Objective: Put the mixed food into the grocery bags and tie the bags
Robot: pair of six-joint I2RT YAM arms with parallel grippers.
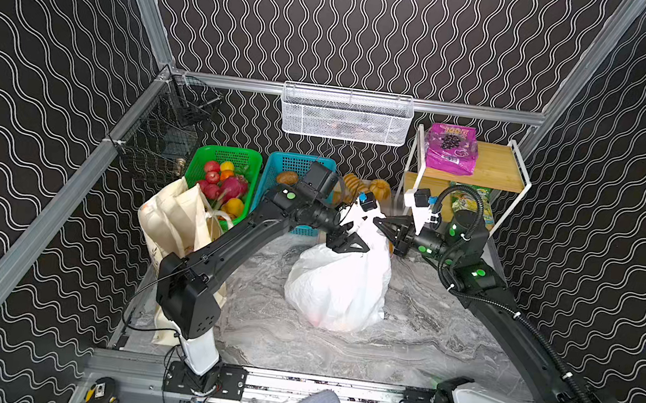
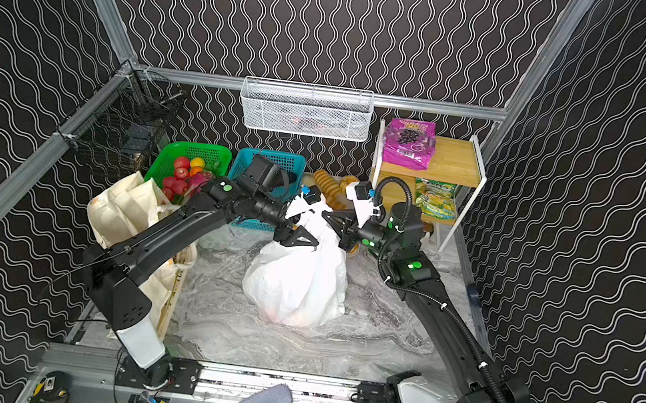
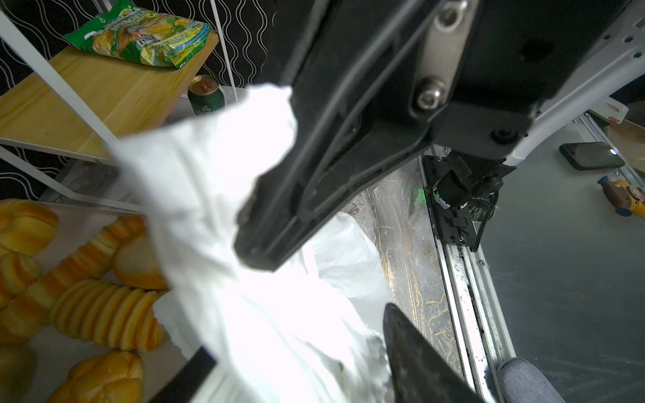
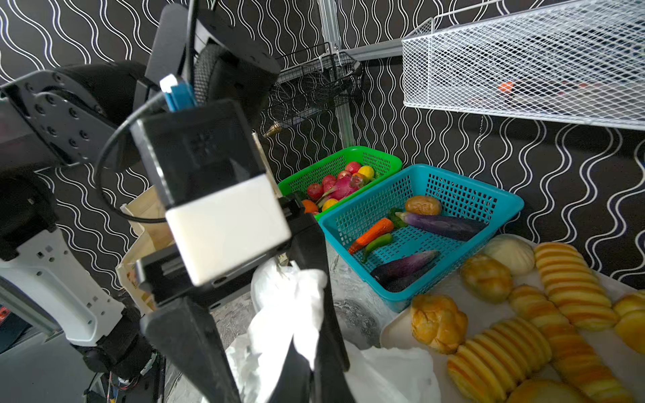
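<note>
The white plastic grocery bag (image 1: 338, 288) (image 2: 294, 287) stands full in the middle of the table, its top gathered upward. My right gripper (image 1: 378, 221) (image 4: 296, 377) is shut on a twisted strip of its handle (image 4: 286, 314). My left gripper (image 1: 350, 236) (image 3: 300, 328) is open, its jaws on either side of the bag's neck. The cream canvas tote (image 1: 177, 214) slumps at the left. Of the mixed food, a purple grape packet (image 1: 451, 149) lies on the shelf, and a carrot (image 4: 371, 233) lies in the blue basket. What the bag holds is hidden.
A bamboo shelf (image 1: 493, 169) stands back right, a green packet (image 3: 139, 38) on its lower board and a green can (image 3: 206, 94) behind. The green fruit basket (image 1: 231, 153), blue basket (image 4: 488, 195) and bread tray (image 4: 394, 324) line the back. A white mesh basket (image 1: 344, 115) hangs above.
</note>
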